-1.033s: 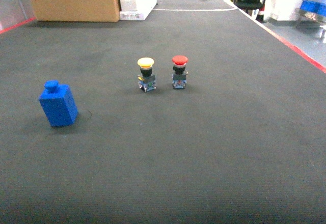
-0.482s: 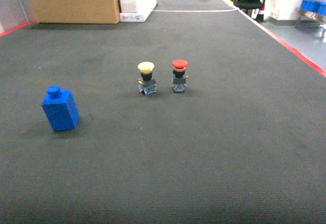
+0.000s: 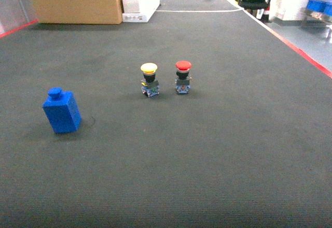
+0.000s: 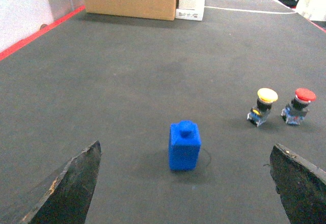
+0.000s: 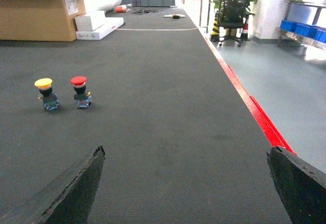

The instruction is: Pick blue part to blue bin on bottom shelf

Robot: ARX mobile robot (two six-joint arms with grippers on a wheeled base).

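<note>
The blue part (image 3: 61, 111) stands on the dark belt surface (image 3: 207, 160) at the left of the head view, well apart from the two push-buttons, one yellow-capped (image 3: 149, 80) and one red-capped (image 3: 182, 76), which stand just beside each other near the middle. In the left wrist view I see the same part (image 4: 184, 145) directly ahead of the left gripper (image 4: 188, 183), centred between its two dark fingertips (image 4: 71, 186); the jaws stand spread wide, holding nothing. The part is upright, its long axis vertical, with the round stud on top and its flat sides facing the fingers.

The right gripper (image 5: 186, 186) is likewise spread and empty, and its wrist view shows only the buttons off to the left, so I judge the left arm the nearer and the natural one for the pick: a straight advance forward and down, then closing on the flat sides.

A blue bin (image 5: 305, 29) shows on a steel rack at the far right, well apart from the part; I cannot tell which tier it sits on.

A cardboard box (image 3: 72, 0) stands at the far end; a label on it shows in the right wrist view but is too small to read. No other writing is legible.
</note>
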